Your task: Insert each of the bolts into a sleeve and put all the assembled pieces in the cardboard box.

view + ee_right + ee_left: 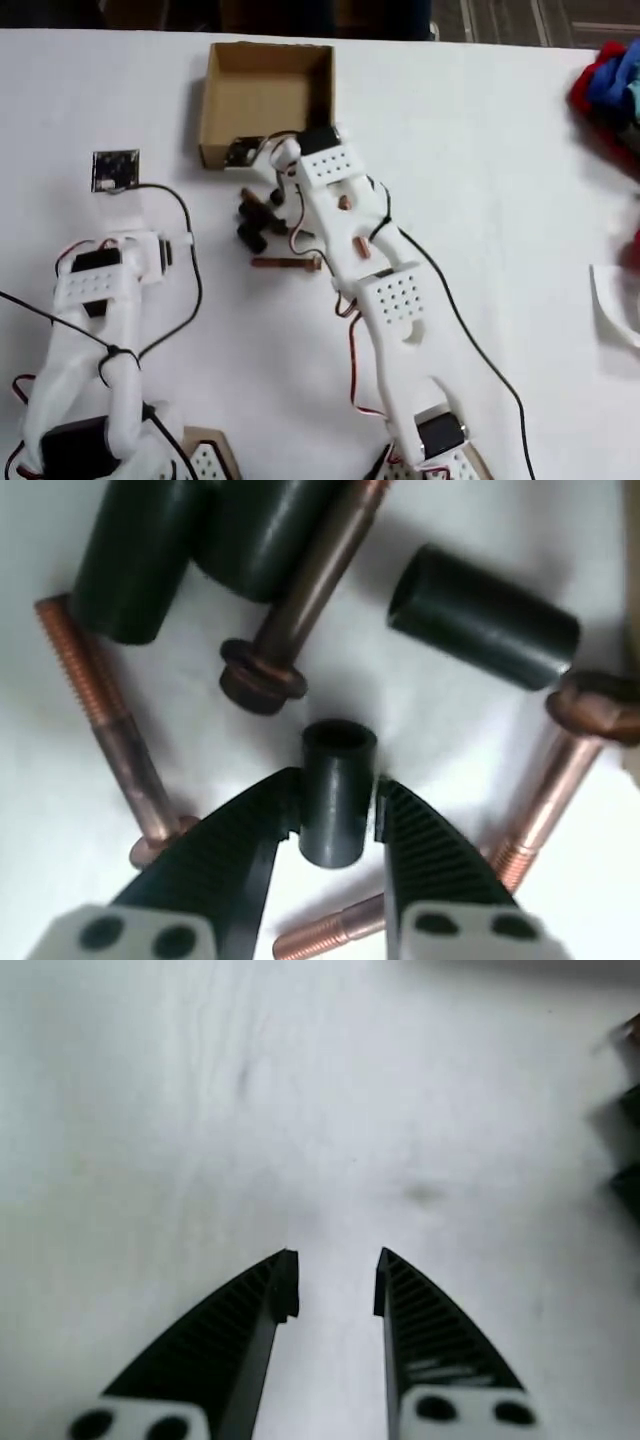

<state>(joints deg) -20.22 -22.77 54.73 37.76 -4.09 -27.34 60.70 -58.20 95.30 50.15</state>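
High view: an open, square brown cardboard box (215, 110) sits far on the white desk (480, 150). Just near of it lie matte black tubular sleeves (252, 235) and a threaded copper bolt (285, 263), beside the white plastic right arm (340, 200).

Left wrist view: the left tool (330, 1285), with ribbed black fingers, stands slightly parted and holds nothing above the desk.

Right wrist view: the right tool (338, 815) pinches a short smooth hollow black sleeve (338, 780) among flanged copper bolts (300, 600).
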